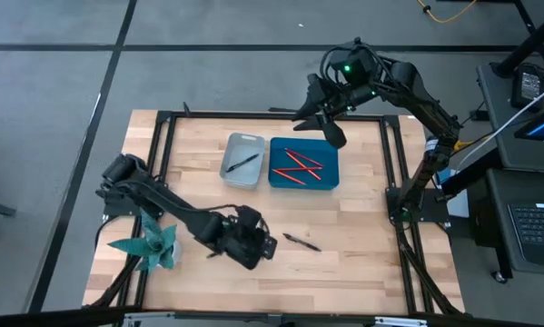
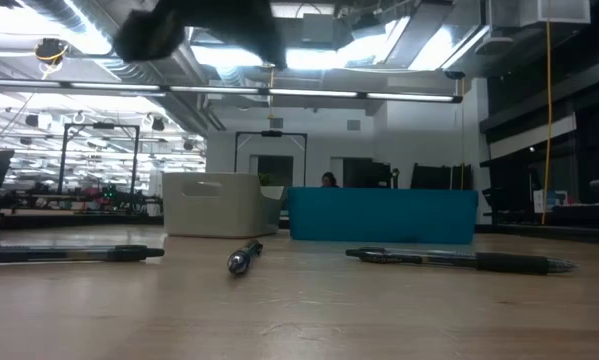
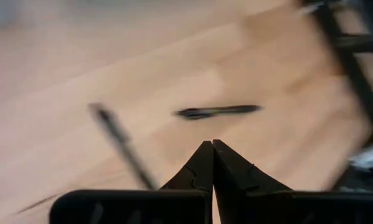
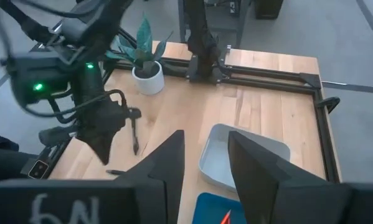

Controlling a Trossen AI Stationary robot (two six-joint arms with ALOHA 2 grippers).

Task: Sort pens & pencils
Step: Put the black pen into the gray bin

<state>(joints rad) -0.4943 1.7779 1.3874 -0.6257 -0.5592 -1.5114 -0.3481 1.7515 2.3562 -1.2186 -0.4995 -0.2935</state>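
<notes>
My left gripper (image 3: pixel 211 144) hovers well above the table, fingers pressed together and empty; a pen (image 1: pixel 302 242) lies below it, so I judge this the reach step. Next I must part the fingers and straddle it; my right gripper (image 1: pixel 333 133) waits, fingers apart, above the blue tray (image 1: pixel 277 177)

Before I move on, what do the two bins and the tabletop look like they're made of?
Gray bin: likely plastic, with a smooth matte look and rounded corners. Blue bin: probably plastic too, in an even solid color. Tabletop: wood, pale planks with visible grain and seams, framed by dark metal rails.
</notes>
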